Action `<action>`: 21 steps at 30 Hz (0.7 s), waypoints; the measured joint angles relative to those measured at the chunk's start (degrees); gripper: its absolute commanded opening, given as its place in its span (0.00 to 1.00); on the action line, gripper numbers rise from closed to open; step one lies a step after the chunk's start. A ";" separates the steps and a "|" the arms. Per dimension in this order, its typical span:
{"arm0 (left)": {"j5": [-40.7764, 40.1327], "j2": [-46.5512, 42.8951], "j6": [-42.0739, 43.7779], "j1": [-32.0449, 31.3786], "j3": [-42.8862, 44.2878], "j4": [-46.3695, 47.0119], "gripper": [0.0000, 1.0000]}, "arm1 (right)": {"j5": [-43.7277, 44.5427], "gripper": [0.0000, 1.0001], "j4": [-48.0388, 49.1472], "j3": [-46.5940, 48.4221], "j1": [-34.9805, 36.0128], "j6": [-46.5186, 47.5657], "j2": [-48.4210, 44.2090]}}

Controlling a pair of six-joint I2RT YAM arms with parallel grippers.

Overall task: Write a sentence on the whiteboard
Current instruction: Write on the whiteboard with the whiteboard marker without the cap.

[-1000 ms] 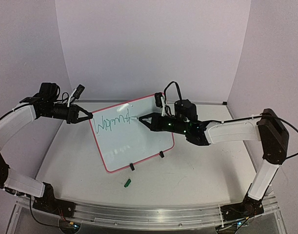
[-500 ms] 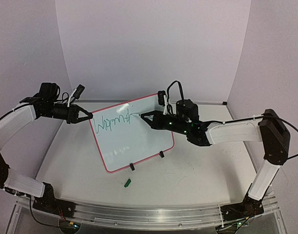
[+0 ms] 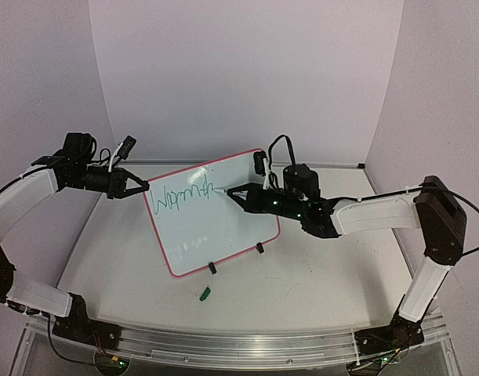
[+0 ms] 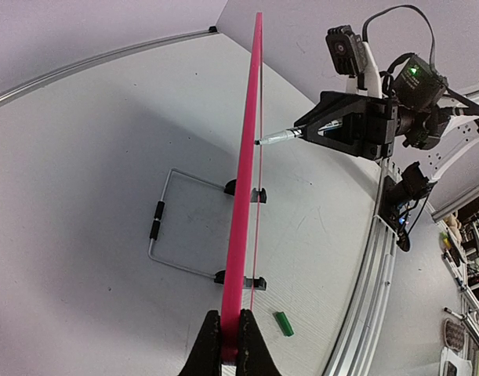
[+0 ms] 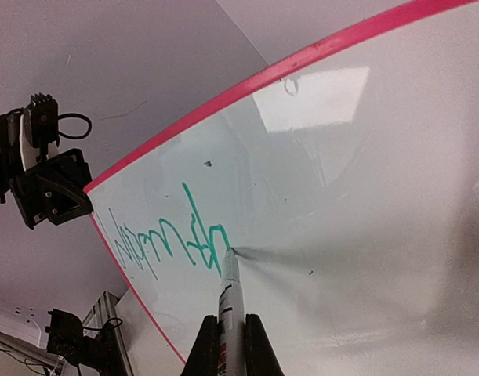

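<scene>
On the white bench (image 3: pixel 325 270) stands one glossy white board with a thin pink frame (image 3: pixel 215 231), tilted. The left wrist view shows it edge-on, its face hidden. There are two claws. The left claw (image 3: pixel 145 186) is clamped tight on the board's frame. The right claw (image 3: pixel 233 190) is closed around one pale marker pen (image 5: pixel 228 291), mostly hidden between the fingers. The tip touches one line of green script (image 3: pixel 184 193), unreadable. Two black clip feet (image 3: pixel 212 268) prop the board. One small green cap (image 3: pixel 205 294) lies nearby.

Pale lilac walls (image 3: pixel 247 70) are enclosing the white surface (image 3: pixel 325 266) on three sides, diffuse light falling evenly.
</scene>
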State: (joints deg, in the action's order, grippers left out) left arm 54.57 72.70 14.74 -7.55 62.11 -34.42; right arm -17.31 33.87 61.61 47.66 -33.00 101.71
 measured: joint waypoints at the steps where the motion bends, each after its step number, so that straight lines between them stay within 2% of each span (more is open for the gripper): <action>1: -0.10 -0.02 0.00 0.00 0.00 -0.02 0.00 | -0.22 0.00 -0.02 -0.31 0.00 -0.03 0.00; 21: -0.17 0.00 0.08 -0.07 0.00 0.00 0.00 | -0.37 0.00 -1.30 -2.42 -0.05 0.82 -1.47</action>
State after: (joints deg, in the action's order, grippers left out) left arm 54.40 72.70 14.82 -7.62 62.11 -34.41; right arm -17.67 32.56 59.19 47.60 -32.18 100.24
